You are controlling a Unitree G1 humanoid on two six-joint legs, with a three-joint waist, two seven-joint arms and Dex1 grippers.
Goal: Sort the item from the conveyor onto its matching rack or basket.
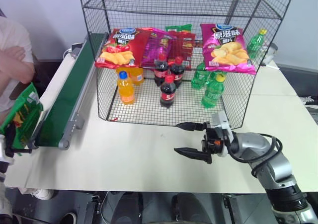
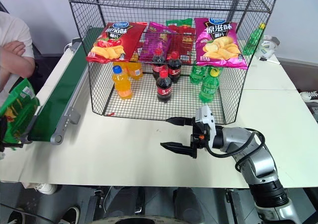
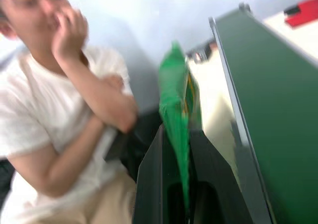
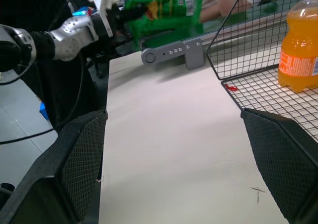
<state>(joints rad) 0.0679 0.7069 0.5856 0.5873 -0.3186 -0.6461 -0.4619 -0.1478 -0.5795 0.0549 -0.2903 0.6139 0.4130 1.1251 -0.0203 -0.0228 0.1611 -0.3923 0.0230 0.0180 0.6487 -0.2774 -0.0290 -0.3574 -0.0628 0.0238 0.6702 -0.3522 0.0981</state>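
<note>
The green chip bag (image 1: 22, 112) hangs just off the near end of the dark green conveyor (image 1: 69, 95), at the table's left edge. My left gripper (image 3: 176, 184) is shut on the bag's lower edge, and its black fingers (image 3: 149, 184) pinch the bag (image 3: 176, 114) from both sides. The right wrist view shows the same grip, with the bag (image 4: 164, 8) raised beside the belt's end roller. The tall black wire rack (image 1: 149, 122) stands at the back of the table. My right gripper (image 1: 178, 138) hovers open and empty in front of the rack, pointing left.
A person (image 1: 12, 60) with folded arms stands close to the left of the conveyor. The rack's middle tier holds a red chip bag (image 1: 119, 47) and magenta chip bags (image 1: 226, 47). Cola bottles (image 1: 168, 90), an orange soda (image 1: 125, 87) and green bottles (image 1: 213, 90) stand below.
</note>
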